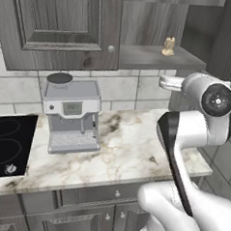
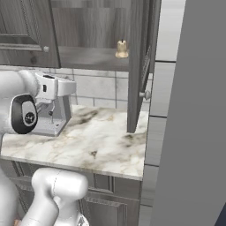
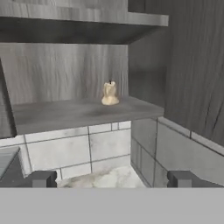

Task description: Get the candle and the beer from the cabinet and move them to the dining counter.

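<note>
Glossy white rounded arm (image 1: 194, 132) segments with a black band along one link. A dark circular joint cap (image 1: 217, 100) bears small pale marks.

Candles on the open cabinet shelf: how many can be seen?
1. The candle stands upright on the lower cabinet shelf, toward its right end. More could be hidden behind the closed left door.

The candle (image 1: 168, 46) stands on the cabinet (image 1: 155, 57) bottom shelf, right of the closed door; the coffee machine (image 1: 71, 115) sits on the table (image 1: 130, 142) below-left of the cabinet.
</note>
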### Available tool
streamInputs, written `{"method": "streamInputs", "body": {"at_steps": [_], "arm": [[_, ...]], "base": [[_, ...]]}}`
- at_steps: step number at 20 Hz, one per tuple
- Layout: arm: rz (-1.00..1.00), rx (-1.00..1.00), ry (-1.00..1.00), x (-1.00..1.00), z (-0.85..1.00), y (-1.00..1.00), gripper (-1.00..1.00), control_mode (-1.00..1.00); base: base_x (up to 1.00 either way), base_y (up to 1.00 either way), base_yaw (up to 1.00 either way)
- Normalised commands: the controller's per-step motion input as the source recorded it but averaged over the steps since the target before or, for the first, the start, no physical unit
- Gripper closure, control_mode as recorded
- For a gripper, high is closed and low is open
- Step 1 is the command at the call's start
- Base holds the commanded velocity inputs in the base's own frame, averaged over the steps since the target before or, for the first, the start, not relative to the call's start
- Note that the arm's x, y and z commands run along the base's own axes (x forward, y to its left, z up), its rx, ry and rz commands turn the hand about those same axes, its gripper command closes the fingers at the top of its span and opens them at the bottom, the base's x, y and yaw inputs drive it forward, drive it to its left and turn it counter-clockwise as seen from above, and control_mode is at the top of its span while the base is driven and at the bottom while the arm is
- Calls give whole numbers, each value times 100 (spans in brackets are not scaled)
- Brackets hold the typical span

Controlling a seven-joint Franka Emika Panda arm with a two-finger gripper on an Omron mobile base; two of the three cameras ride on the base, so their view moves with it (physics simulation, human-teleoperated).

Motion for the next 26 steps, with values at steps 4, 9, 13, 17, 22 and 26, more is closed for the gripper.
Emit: {"method": "streamInputs", "body": {"at_steps": [4, 9, 13, 17, 22, 26], "arm": [[35, 0, 0, -3, 1, 27, -100, -100], [33, 0, 0, 0, 0, 37, -100, -100], [28, 0, 0, 0, 0, 49, -100, -100], [14, 0, 0, 0, 5, 43, -100, -100], [0, -1, -2, -4, 18, 22, -100, -100], [-8, 0, -4, -3, 18, 21, -100, -100]], "base": [[0, 0, 0], [0, 0, 0], [0, 0, 0], [0, 0, 0], [0, 0, 0], [0, 0, 0]]}}
